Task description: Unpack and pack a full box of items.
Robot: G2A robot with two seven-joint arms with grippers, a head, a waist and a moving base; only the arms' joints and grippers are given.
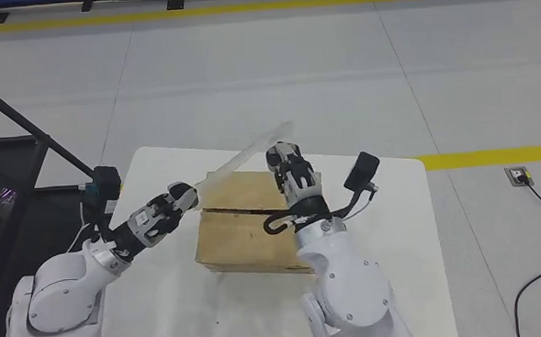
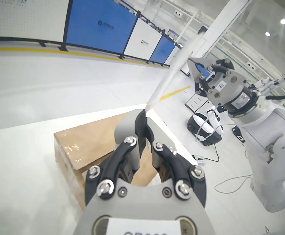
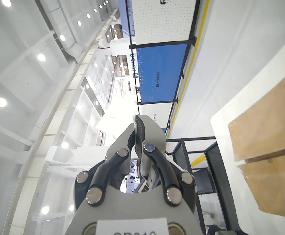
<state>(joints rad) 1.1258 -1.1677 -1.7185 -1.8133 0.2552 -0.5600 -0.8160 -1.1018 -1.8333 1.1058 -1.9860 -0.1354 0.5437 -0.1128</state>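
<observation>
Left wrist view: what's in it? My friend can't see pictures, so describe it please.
The left claw pinches a long pale strip that rises slantwise above a brown cardboard box on a white table. The right claw hangs shut beyond it.

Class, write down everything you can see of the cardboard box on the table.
The box is plain brown cardboard, oblong, lying flat on the white table. Its two top flaps are shut, meeting in a dark seam across the top. Glossy clear tape glints along one upper edge. The left tool, by a far corner, is shut on a pale strip slanting up over the box; whether the strip is attached to it cannot be told. The right tool is above its far edge.
</observation>
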